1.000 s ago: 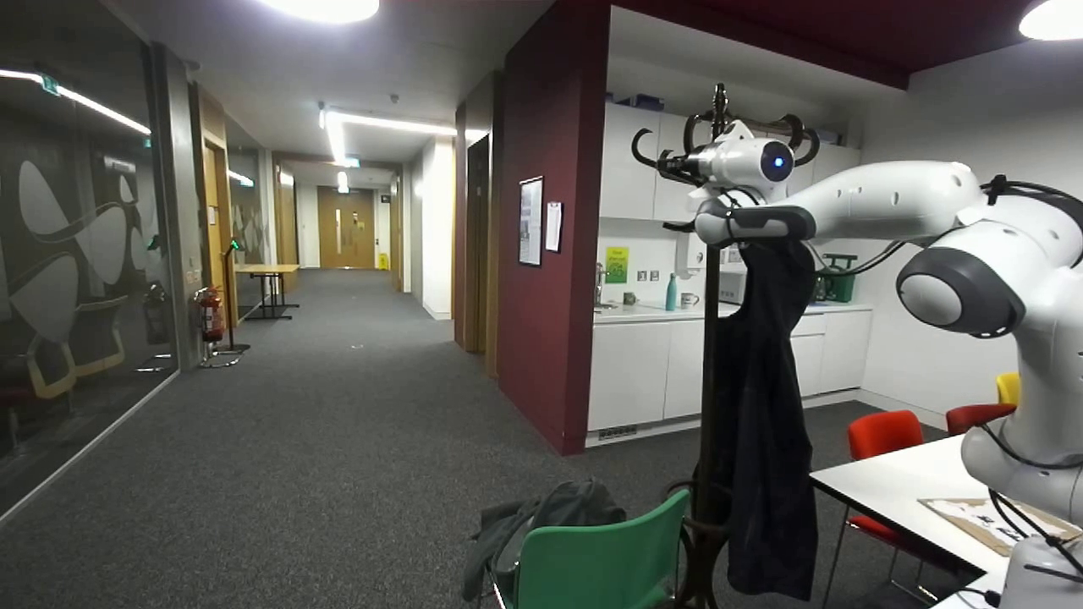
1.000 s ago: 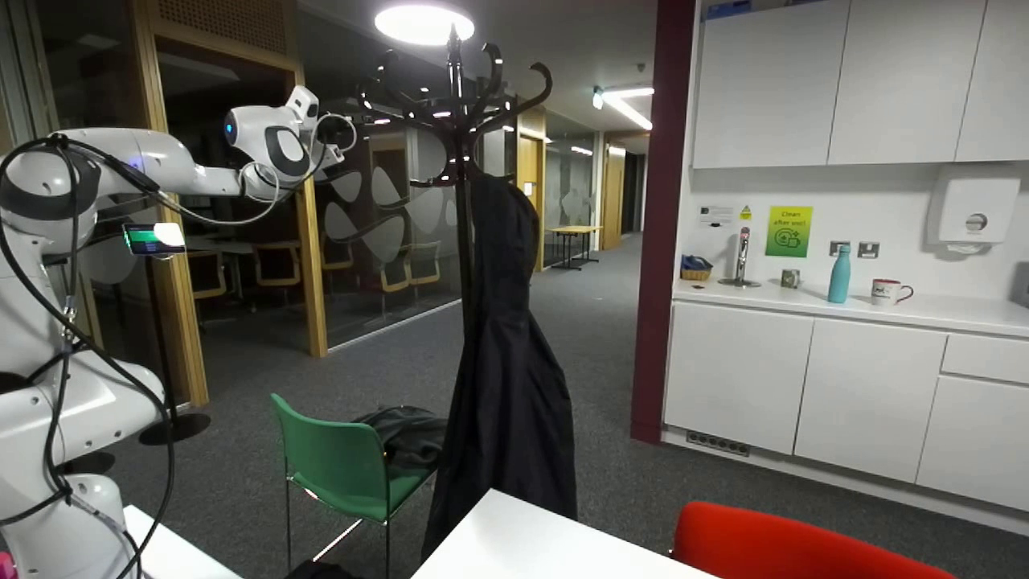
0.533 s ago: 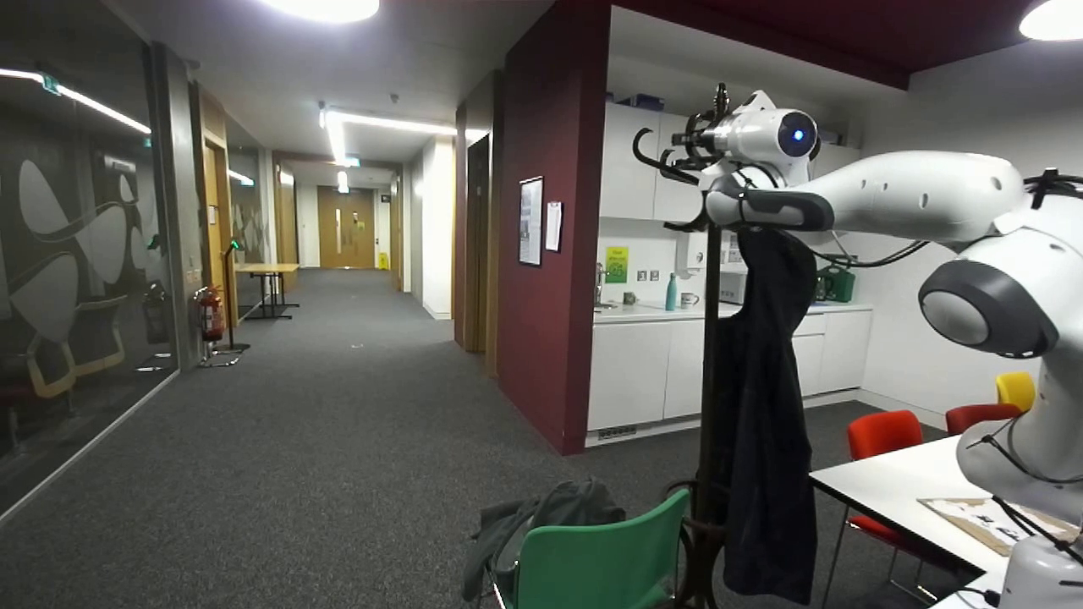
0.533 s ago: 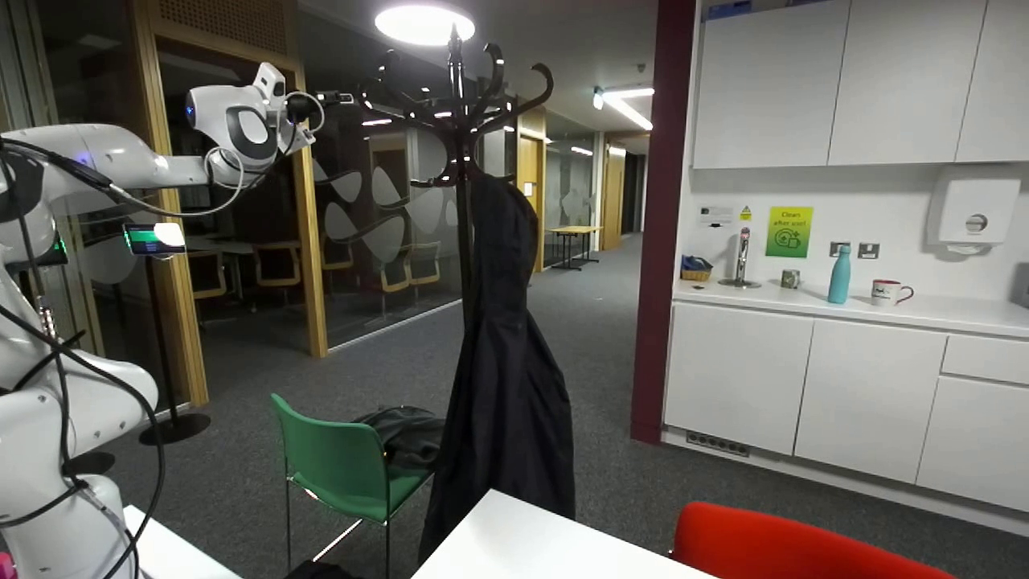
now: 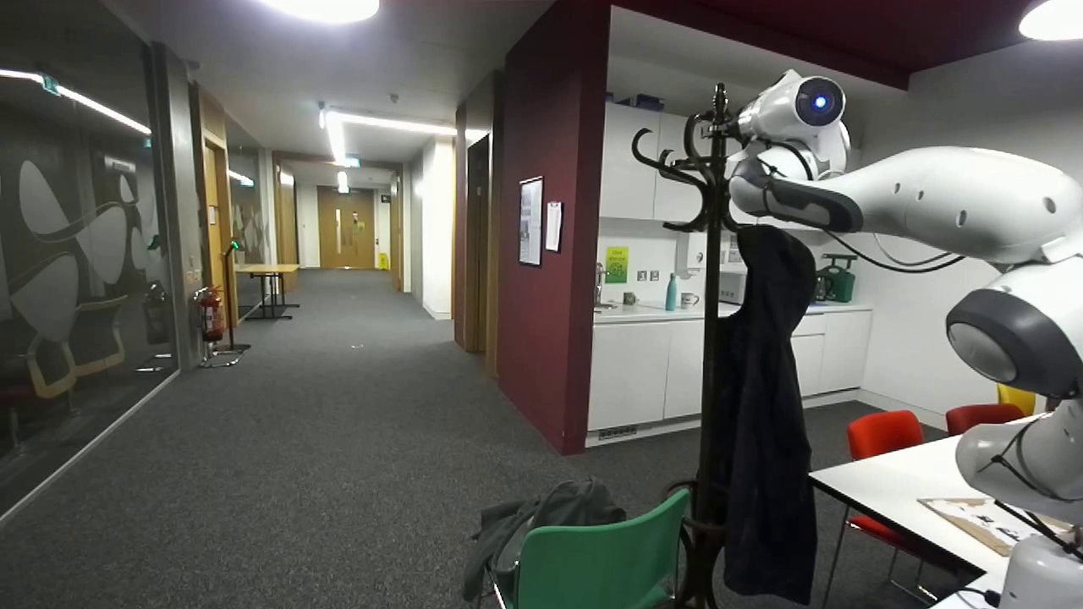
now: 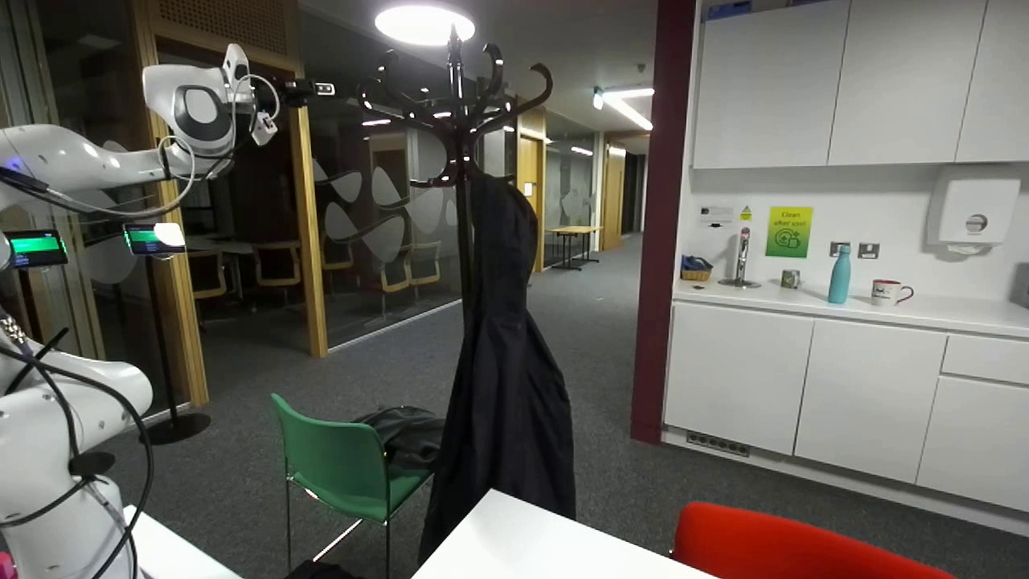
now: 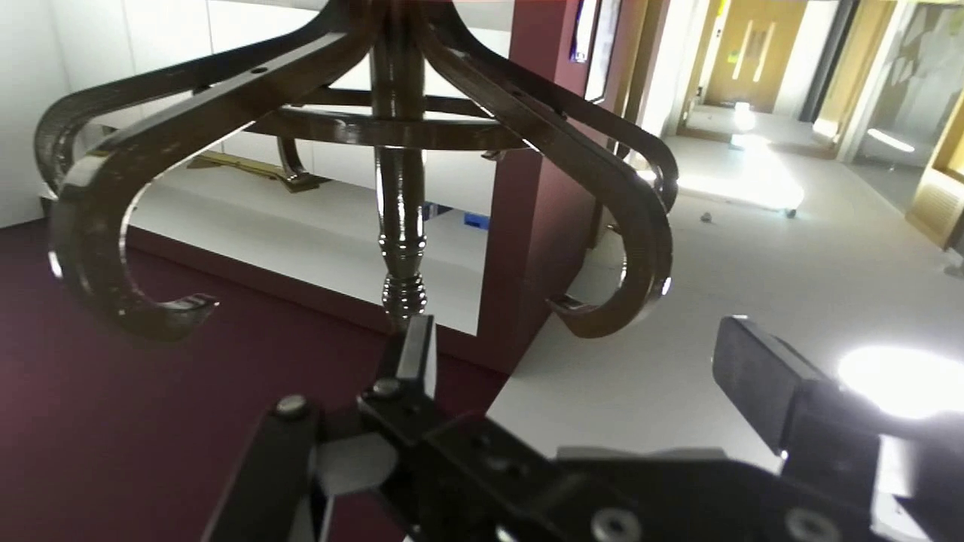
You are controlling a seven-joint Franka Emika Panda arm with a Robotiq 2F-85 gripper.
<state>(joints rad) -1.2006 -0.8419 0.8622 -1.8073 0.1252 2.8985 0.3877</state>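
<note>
My gripper [image 7: 574,335] is open, with nothing between its fingers. The wrist view stands upside down, with the ceiling at the bottom. The dark, shiny coat stand [image 7: 399,188] fills the upper left there, its curved hooks [image 7: 640,256] beyond the fingertips and apart from them. In an exterior view the gripper [image 6: 320,88] points toward the coat stand [image 6: 461,153], level with its hooks, with a gap between. In an exterior view the gripper overlaps the stand's top [image 5: 719,101] and is hard to make out. A black coat [image 5: 766,423] hangs on the stand, also seen in an exterior view [image 6: 514,362].
A green chair [image 6: 334,458] with dark clothing [image 6: 406,434] on it stands beside the coat stand. A white table [image 6: 547,543] and a red chair [image 6: 796,543] are in front. A kitchen counter behind holds a teal bottle [image 6: 839,275] and a mug [image 6: 887,292].
The arm has drawn back from the coat stand and risen. The gripper now points more level toward the hooks. The coat stand, coat and chairs stay in place.
</note>
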